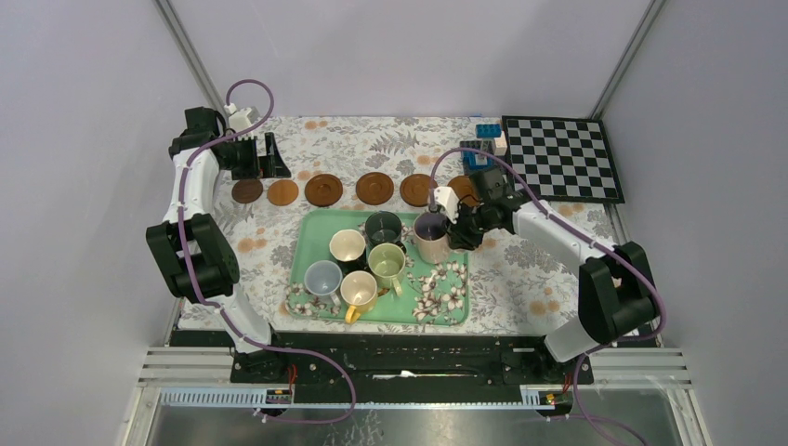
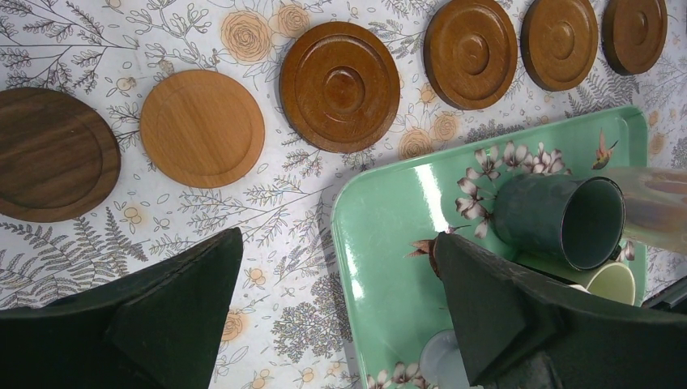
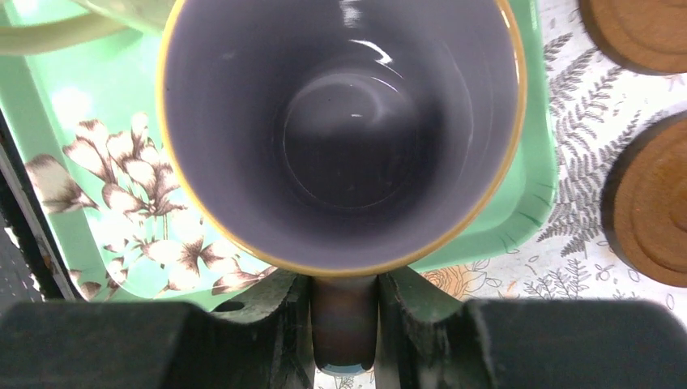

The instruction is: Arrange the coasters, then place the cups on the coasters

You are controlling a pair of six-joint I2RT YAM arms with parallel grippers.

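Note:
Several brown coasters (image 1: 323,190) lie in a row behind the green tray (image 1: 311,228); the left wrist view shows them too, coasters (image 2: 340,85). On the tray stand the cream (image 1: 347,245), dark green (image 1: 382,227), olive (image 1: 387,262), pale blue (image 1: 322,277) and yellow (image 1: 359,291) cups. My right gripper (image 3: 346,285) is shut on the handle of the pinkish-beige cup with the purple inside (image 3: 340,121), at the tray's far right corner (image 1: 429,232). My left gripper (image 2: 339,235) is open and holds nothing, near the left end of the coaster row.
A chessboard (image 1: 562,156) lies at the far right, with blue and white blocks (image 1: 485,139) beside it. Two coasters (image 3: 652,203) sit just behind the held cup. The floral cloth (image 1: 520,279) covers the table.

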